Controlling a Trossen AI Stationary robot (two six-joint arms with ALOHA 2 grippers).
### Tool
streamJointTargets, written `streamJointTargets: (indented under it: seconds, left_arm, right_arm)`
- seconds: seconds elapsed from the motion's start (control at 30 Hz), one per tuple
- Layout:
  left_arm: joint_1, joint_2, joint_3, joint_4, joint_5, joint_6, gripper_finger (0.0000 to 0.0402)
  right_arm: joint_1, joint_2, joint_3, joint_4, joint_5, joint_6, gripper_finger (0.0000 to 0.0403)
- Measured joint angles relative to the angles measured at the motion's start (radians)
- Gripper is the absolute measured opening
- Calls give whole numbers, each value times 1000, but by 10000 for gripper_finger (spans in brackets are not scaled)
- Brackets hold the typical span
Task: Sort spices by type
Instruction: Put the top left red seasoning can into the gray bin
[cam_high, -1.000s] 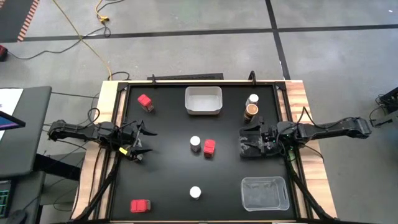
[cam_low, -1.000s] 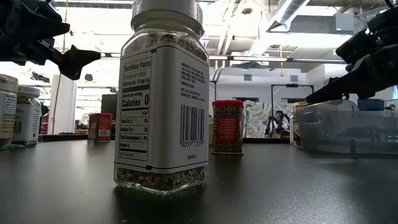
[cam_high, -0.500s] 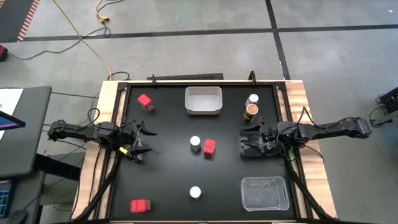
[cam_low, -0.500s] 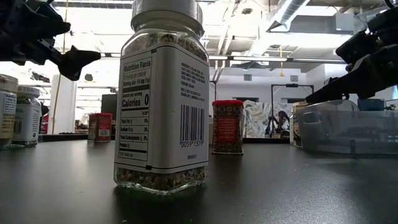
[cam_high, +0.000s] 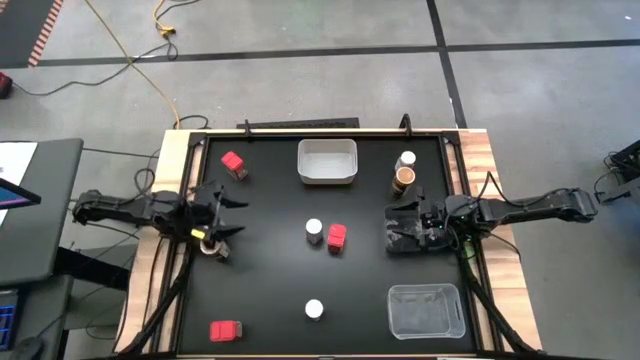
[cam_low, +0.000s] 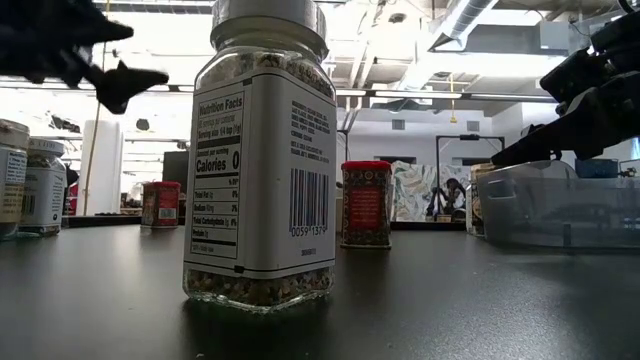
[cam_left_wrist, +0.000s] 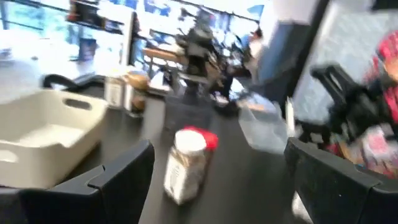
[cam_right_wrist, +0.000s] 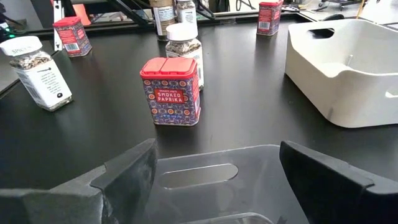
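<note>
We find the left tool (cam_high: 218, 222) spread and empty at nine o'clock on the black worktop (cam_high: 270, 290); the right tool (cam_high: 396, 230), likewise spread, waits at three o'clock.

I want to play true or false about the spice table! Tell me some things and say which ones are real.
1. Three red boxes sit on the table. True.
2. The white bin holds a jar. False: it is empty.
3. The brown jar stands right beside a white-lidded jar. True.
4. The right gripper is holding a red box. False: it is open and holds nothing.
5. The left gripper is open. True.
</note>
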Motion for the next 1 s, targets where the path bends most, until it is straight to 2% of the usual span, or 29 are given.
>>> streamJointTargets:
  seconds: [0.17,0.33,0.67,0.8,1.0]
  left_arm:
    - [1,167,131,-13,-46,-20,343]
    - [42,412,322,-54,-52,12,343]
    - [238,862,750,-324,143,118,343]
    - [266,992,858,-361,220,217,343]
    - [266,1120,943,-453,230,261,343]
  right_arm:
    - [0,0,0,0,0,0,368]
    - [0,0,0,0,0,0,368]
    - [0,0,0,0,0,1,368]
    - [0,0,0,0,0,1,368]
    - [0,0,0,0,0,4,368]
